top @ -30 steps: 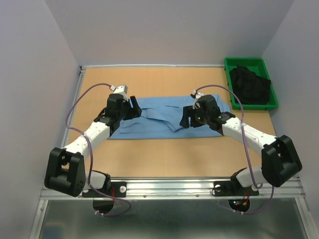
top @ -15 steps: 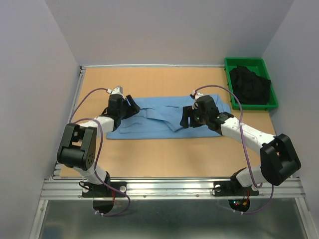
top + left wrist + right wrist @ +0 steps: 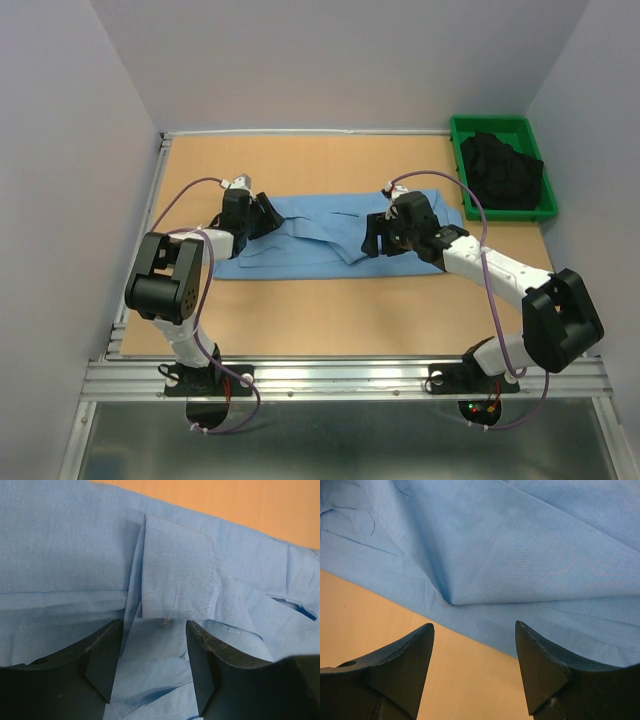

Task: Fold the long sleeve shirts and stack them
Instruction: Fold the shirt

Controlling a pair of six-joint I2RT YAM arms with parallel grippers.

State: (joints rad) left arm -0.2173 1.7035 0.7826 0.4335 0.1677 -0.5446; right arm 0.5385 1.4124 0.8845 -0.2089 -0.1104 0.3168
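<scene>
One light blue long sleeve shirt (image 3: 320, 240) lies as a long band across the middle of the table. My left gripper (image 3: 266, 214) sits low over its left end. In the left wrist view that gripper (image 3: 153, 625) is open; its fingers straddle flat fabric just below a buttoned cuff (image 3: 177, 575) and hold nothing. My right gripper (image 3: 373, 240) hovers over the shirt's middle, near the front edge. In the right wrist view it (image 3: 474, 626) is open above the shirt's hem (image 3: 520, 545) and the bare table (image 3: 370, 625).
A green bin (image 3: 490, 123) holding a dark bundle (image 3: 500, 168) stands at the back right corner. The wooden table (image 3: 330, 320) shows bare in front of the shirt. Grey walls close in the left, right and back sides.
The left arm's elbow has swung in toward the back of the table while its gripper stayed at the shirt's left end, jaws narrowing a little. The right arm has not moved.
</scene>
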